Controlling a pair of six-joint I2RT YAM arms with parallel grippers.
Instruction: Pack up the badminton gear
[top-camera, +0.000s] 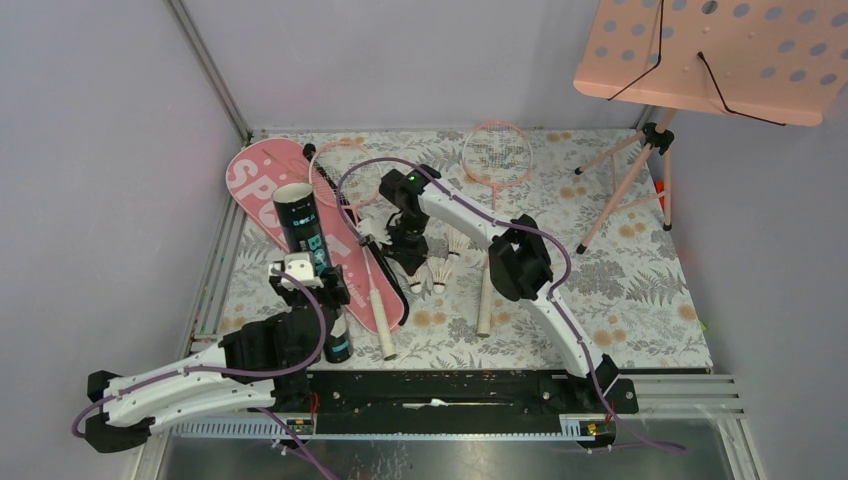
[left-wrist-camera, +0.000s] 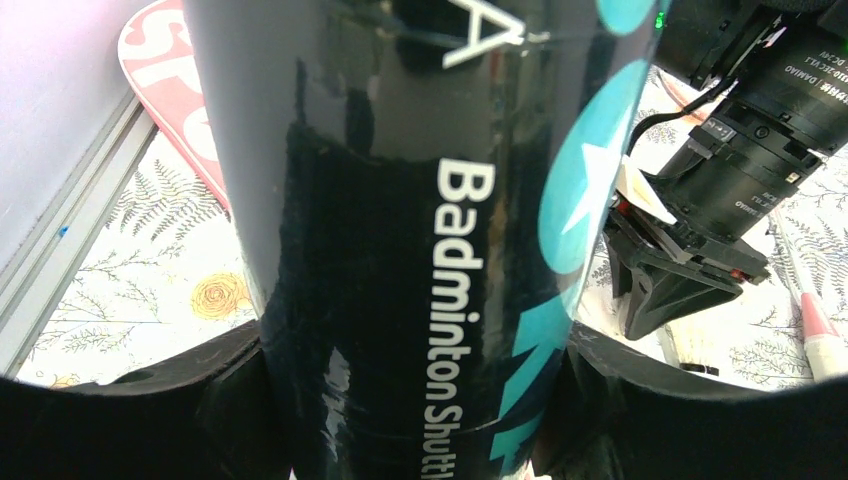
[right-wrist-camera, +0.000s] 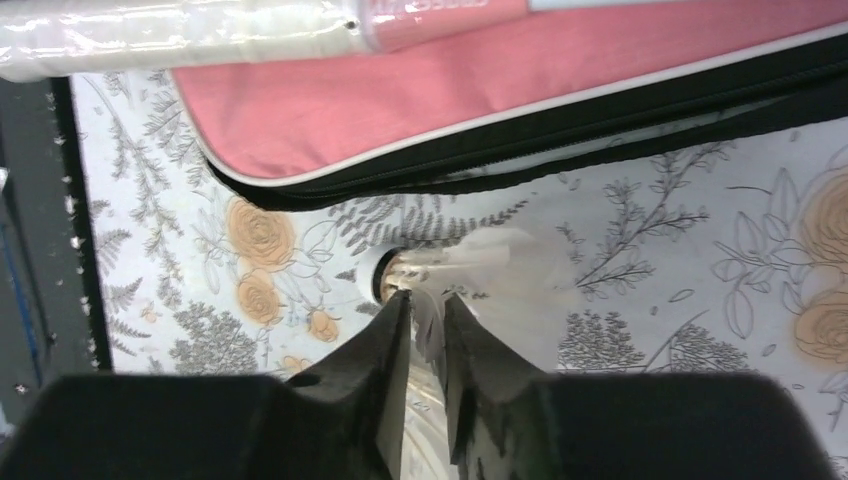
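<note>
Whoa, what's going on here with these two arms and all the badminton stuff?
Two robot arms are packing badminton gear. The left arm grips a long black shuttlecock tube in its jaws, tilted, open end up. The right arm has its jaws pinched on a small white feather shuttlecock lying on the floral tablecloth beside the pink racket-shaped cover. A few more shuttlecocks and two pink-framed rackets lie unpacked.

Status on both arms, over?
Left gripper shut on the black tube, open end up. Right gripper pinching a shuttlecock by its feathers on the table, beside the pink cover. One racket lies on the cover between them.
</note>
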